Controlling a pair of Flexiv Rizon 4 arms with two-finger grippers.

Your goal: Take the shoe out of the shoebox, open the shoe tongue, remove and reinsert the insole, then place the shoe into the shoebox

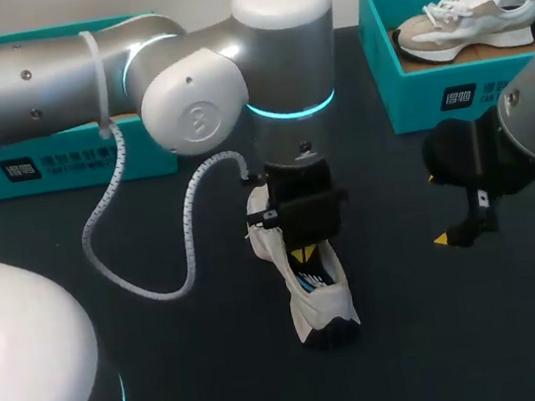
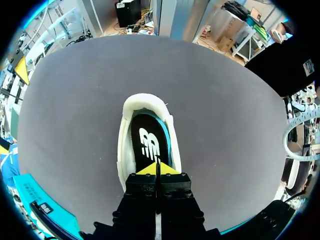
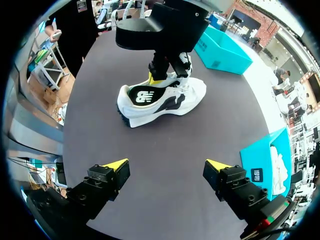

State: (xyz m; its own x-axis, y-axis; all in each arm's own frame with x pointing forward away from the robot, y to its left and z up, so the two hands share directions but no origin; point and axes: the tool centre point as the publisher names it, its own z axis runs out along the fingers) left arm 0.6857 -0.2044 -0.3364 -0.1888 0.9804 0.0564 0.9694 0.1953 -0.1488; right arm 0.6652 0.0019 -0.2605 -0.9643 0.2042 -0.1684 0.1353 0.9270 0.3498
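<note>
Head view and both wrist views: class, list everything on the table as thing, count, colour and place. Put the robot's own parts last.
Table: one, dark grey, under everything.
White shoe: one, white with black patches, middle of the table, on its sole.
Insole: one, black with a white mark, inside the white shoe.
Left box: one, teal, far left of the table, partly behind the left arm.
Right box: one, teal, far right of the table, open.
Beige shoe: one, beige and white, inside the right box.
Left gripper: one, black with yellow tips, shut, tips in the white shoe's opening at the insole.
Right gripper: one, black with yellow tips, open, above bare table right of the white shoe.
</note>
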